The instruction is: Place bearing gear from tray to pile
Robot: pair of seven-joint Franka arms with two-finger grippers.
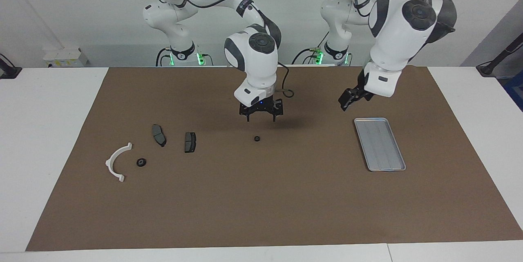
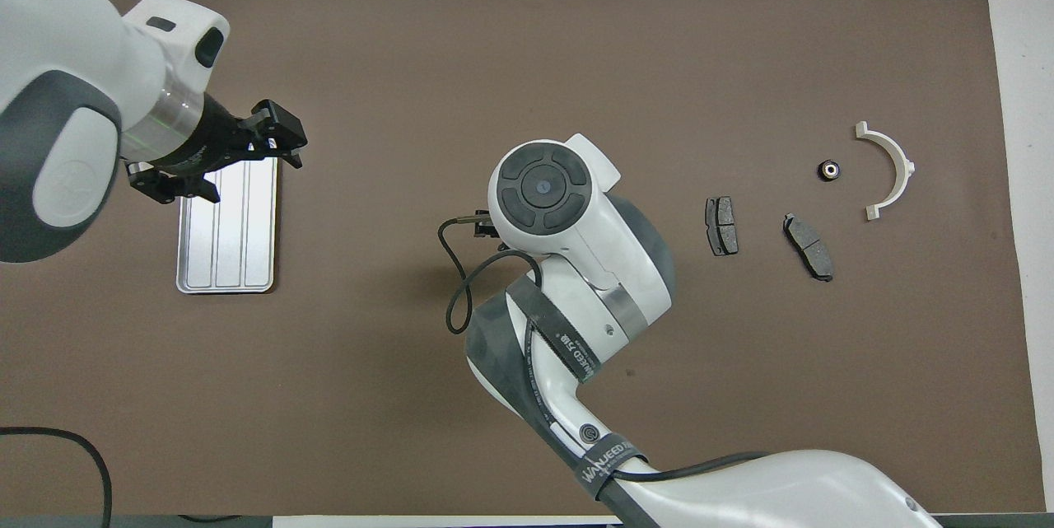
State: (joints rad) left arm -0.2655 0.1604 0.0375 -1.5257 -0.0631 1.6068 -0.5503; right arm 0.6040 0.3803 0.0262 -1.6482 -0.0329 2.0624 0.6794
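Right gripper [image 1: 260,117] — hanging over the mat's middle, fingers apart and pointing down, holding nothing. I am reading it as lined up just nearer the robots than the small gear [image 1: 257,138] on the mat; in the overhead view its own wrist is hiding that gear.

Left gripper [image 1: 348,101] — hovering high by the tray, fingers spread, carrying nothing. I am treating this arm as waiting.

Tray — lying toward the left arm's end of the table, its ribbed floor showing no parts.

Small gear — sitting alone on the mat between tray and pile, well apart from both; I am judging it a halfway drop, placed where the right arm can reach it.

Pile — gathering toward the right arm's end: two dark pads [image 2: 721,225] [image 2: 808,246], a white bracket [image 2: 888,170], and a second gear [image 2: 829,170] resting just beside the bracket's inner curve.

Next step, as I am judging it: lowering the right gripper onto the small gear, then carrying it to the pile.
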